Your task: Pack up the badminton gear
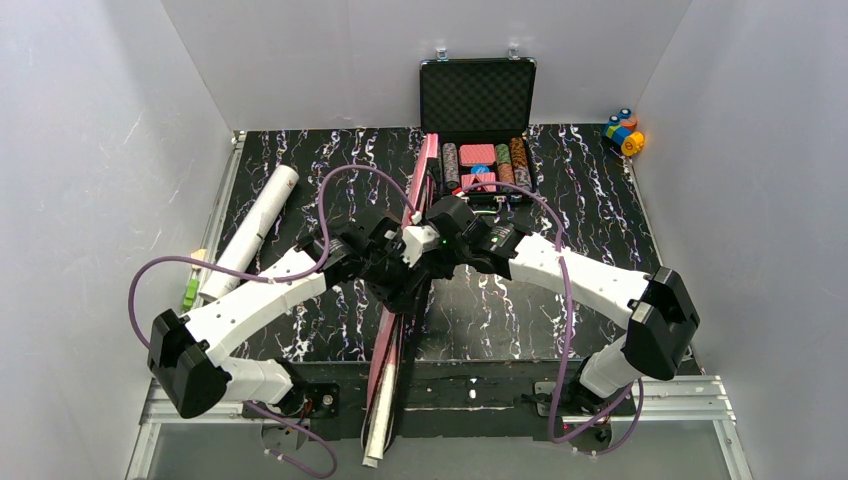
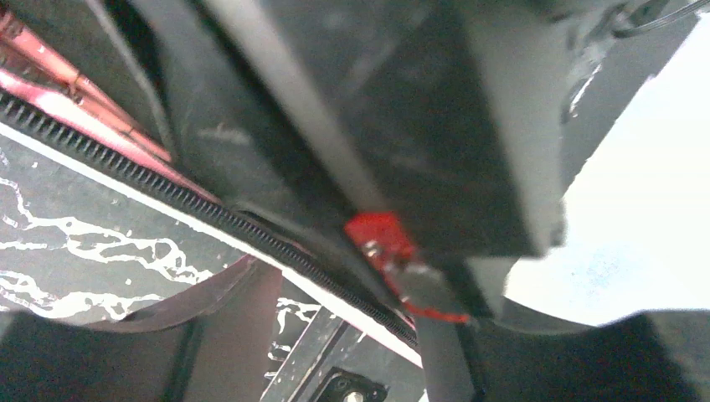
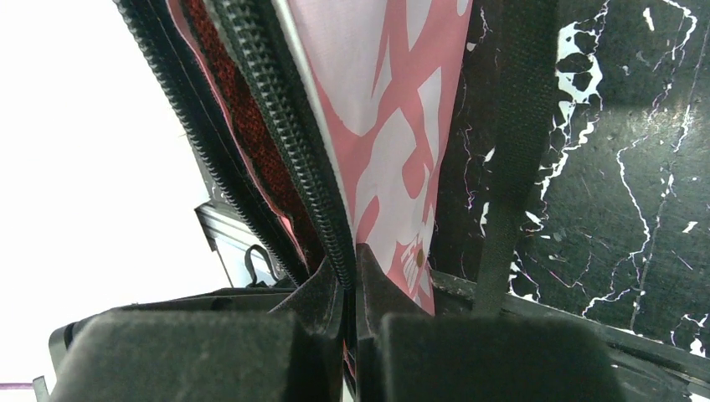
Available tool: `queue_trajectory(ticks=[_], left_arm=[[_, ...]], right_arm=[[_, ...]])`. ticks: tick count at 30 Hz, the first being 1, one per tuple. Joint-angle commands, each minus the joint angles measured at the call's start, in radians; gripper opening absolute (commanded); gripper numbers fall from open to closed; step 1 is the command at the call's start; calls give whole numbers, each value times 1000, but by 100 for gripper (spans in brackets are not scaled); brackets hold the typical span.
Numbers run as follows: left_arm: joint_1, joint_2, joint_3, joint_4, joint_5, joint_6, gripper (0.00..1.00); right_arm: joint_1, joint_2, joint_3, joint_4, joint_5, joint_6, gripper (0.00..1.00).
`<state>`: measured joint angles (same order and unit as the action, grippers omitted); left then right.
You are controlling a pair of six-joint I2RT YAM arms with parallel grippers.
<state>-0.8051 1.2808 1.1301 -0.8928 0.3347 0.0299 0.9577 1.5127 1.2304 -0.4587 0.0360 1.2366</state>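
Top external, landmark: the pink bag lies lengthwise down the middle of the counter, with its narrow end over the near edge.
Top external, around the bag: a black case of poker chips stands lid-up just beside the bag's far end, on its right. The toy blocks sit well to the right of the bag, in the far corner. The white tube lies slantwise well to the left of the bag. A small green thing lies by the tube's near end, too small to make out.
Top external, in the way: both wrists crowd over the bag's middle and hide it. Purple cables loop above it.
Top external, arms: the left arm and right arm each bend at the elbow and reach inward, meeting over the bag.
Left wrist, view: very close and blurred. The zipper runs slantwise, with the bag's pink beyond it. A red tag sits by the zipper, and a dark strap lies on the counter beside the bag.
Left wrist, left jaws: half open, not clenched.
Right wrist, right jaws: clenched on the bag's zipper edge, pads pressed together.
Right wrist, around the bag: a pink panel with white lettering rises above the grip. A black strap runs along the bag's right side, over the counter.
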Motion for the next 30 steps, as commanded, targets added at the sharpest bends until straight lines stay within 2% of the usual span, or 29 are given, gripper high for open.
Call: queue_trajectory(ticks=[1,5,8,9,10,11,12,15,19,21,25,30], left_arm=[[-17,-33,-26,35,-130,-6,48],[-17,-44,-38,47,-192,9,29],[-18,-62,-39,41,-232,25,4],[-17,-72,-42,39,-251,31,0],[-18,-83,-46,38,-261,36,0],[-18,-93,-52,37,-266,39,0],[-18,-105,-60,36,-267,42,0],[-18,-121,-76,38,-266,53,0],[-17,-119,-65,29,-253,65,0],[-18,-114,-57,25,-246,70,0],[-17,-100,-44,13,-218,82,0],[-18,-86,-21,-9,-194,107,0]], right_arm=[[0,-27,76,109,-28,46,1],[0,-36,68,109,-29,57,1],[-3,-51,50,89,-30,52,1],[-6,-60,39,75,-29,49,3],[-11,-76,22,62,-29,45,14],[-18,-97,-1,52,-43,44,19],[-25,-121,-35,52,-58,43,30],[-56,-227,-153,85,-67,50,45],[-145,-339,-291,199,-100,67,59],[-200,-357,-301,238,-124,57,66],[-265,-311,-189,230,-149,-18,75],[-300,-214,-71,289,-192,-66,76]])
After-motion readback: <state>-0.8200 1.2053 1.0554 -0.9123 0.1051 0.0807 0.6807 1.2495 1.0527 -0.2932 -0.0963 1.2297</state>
